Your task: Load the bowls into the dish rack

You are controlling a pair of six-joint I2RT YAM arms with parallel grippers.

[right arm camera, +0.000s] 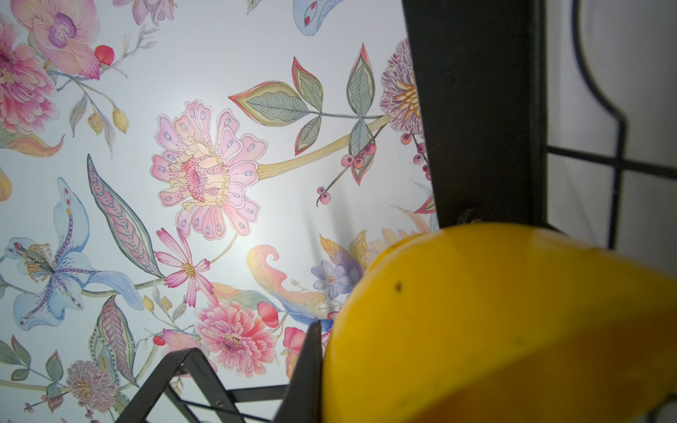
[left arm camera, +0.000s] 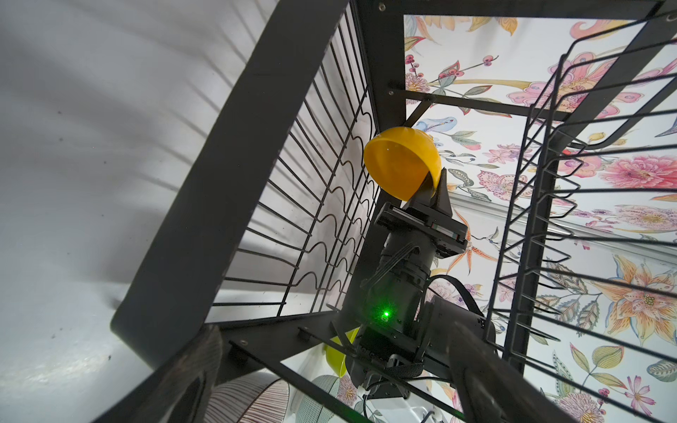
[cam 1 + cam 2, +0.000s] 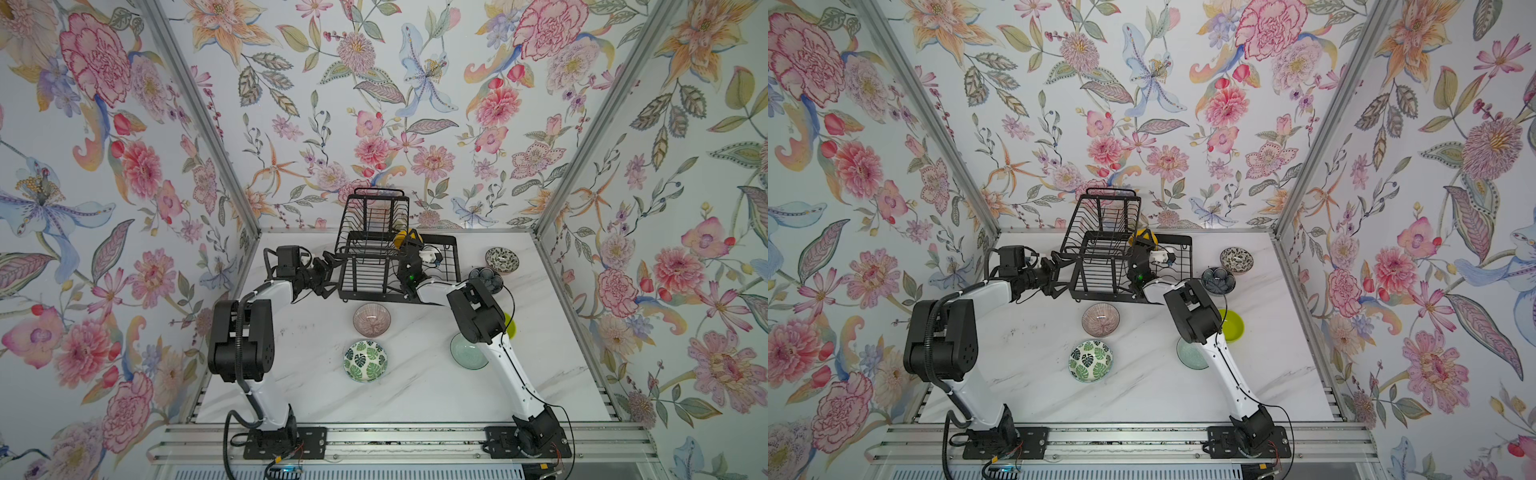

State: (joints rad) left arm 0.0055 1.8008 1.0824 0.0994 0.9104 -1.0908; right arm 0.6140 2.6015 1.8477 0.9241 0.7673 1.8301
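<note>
Right gripper [image 2: 435,186] was clamped on the rim of the yellow bowl [image 2: 399,164], one finger inside the rim and one outside. It held the bowl tipped on its edge over the far end of the dish rack's lower tray [image 2: 329,205]. In both top views the bowl showed only as a yellow patch behind the gripper, just beside the raised basket [image 3: 374,216]. Whether the bowl touched the wavy wires could not be told.

Left gripper [image 3: 332,274] stood with its jaws spread wide and nothing between them, at the left side of the dish rack [image 3: 374,298]. Whether it touched the frame was unclear.

Six bowls sat upright on the marble table [image 3: 415,395], outside the rack:
- The pink-brown ribbed bowl [image 3: 371,319] was just in front of the rack.
- The green-leaf bowl [image 3: 365,360] was nearer the arm bases.
- The pale aqua bowl [image 3: 467,351] and the lime green bowl [image 3: 1232,325] lay partly under the right arm.
- The dark blue floral bowl [image 3: 485,279] and the black-and-white patterned bowl [image 3: 502,260] were to the right of the rack, close together.
</note>
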